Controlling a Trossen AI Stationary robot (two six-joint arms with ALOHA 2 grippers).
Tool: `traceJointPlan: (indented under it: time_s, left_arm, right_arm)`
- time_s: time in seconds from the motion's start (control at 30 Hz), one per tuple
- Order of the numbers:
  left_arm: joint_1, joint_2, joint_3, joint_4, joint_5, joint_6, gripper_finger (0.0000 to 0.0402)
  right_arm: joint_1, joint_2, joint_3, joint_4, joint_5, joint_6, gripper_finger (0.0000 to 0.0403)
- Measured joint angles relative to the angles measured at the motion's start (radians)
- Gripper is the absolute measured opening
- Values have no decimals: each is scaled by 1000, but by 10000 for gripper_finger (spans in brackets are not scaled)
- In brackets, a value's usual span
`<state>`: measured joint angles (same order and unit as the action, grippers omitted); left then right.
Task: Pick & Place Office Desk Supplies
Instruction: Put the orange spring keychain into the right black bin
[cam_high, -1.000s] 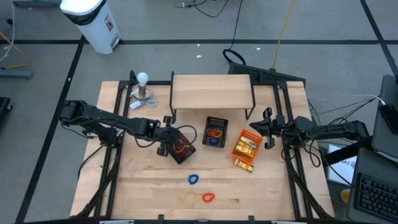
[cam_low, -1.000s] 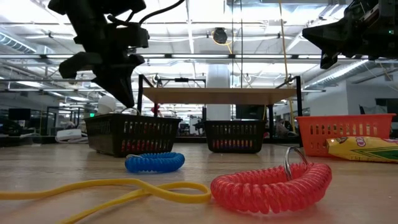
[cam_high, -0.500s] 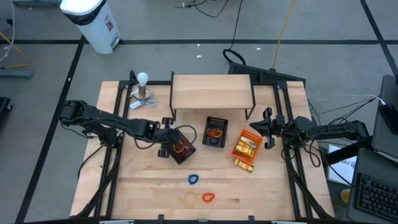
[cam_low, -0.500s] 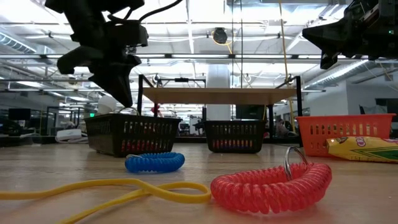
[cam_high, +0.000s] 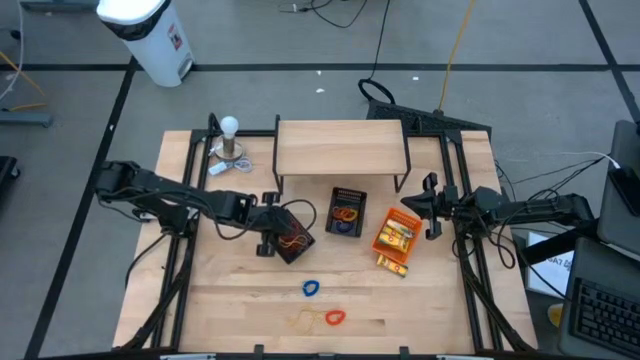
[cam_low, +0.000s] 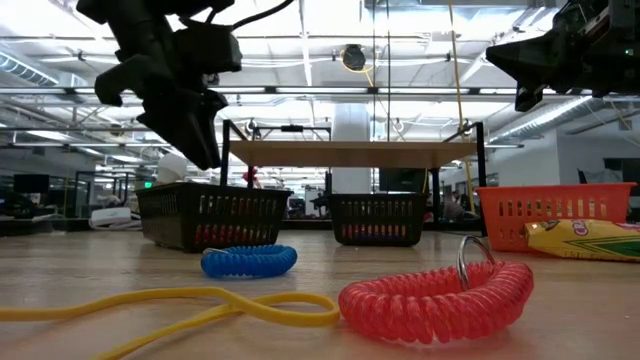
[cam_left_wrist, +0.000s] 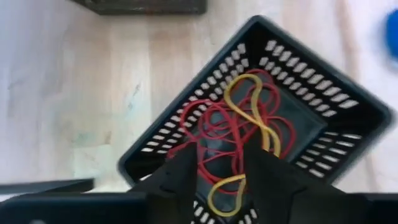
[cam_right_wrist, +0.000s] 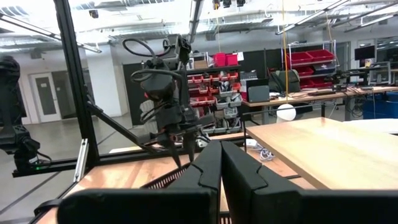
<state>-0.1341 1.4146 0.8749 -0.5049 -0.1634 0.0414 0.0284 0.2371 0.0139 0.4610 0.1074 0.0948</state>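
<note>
High view: left arm over the black tray.
Left gripper (cam_high: 268, 236) hangs open over the tray (cam_high: 291, 235) of bands (cam_left_wrist: 239, 134). Blue coil (cam_high: 311, 289) lies on the table at 5 o'clock from it, long way across. Right gripper (cam_high: 430, 207) waits closed, farther off.

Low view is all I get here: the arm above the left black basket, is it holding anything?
Observer: No. The left wrist view shows the left gripper open and empty, directly over the black basket.
Operator: What's in that basket?
Observer: A tangle of red and yellow rubber bands.
Operator: And the other arm?
Observer: The right gripper is shut, waiting beside the orange basket.
</note>
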Motion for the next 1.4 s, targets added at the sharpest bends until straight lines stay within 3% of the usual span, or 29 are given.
traceJointPlan:
  time_s: [0.1, 0.2, 0.43, 0.6, 0.8, 1.1, 1.27, 1.4]
  left_arm:
    - [-2, -48, -1, 5, 39, 18, 145]
    - [-25, -133, -1, 36, 40, 72, 133]
    - [-34, -405, 0, 63, 66, 164, 19]
    - [51, -598, -33, 127, 205, 158, 13]
    - [141, -765, -187, 245, 464, 94, 3]
    - [244, -913, -481, 581, 466, -19, 4]
    - [307, -987, -541, 583, 376, -21, 3]
    - [328, -1053, -601, 593, 391, -50, 3]
  right_arm:
    - [0, 0, 0, -1, 0, -1, 4]
    - [0, 0, 0, -2, 0, -2, 4]
    - [0, 1, 0, -11, 1, -8, 4]
    - [0, 2, 0, -10, 22, -11, 4]
    - [0, 3, 0, -14, 53, -11, 4]
    - [0, 22, 0, -18, 53, -11, 4]
    - [0, 23, 0, -17, 56, -21, 4]
    - [0, 23, 0, -17, 55, -21, 4]
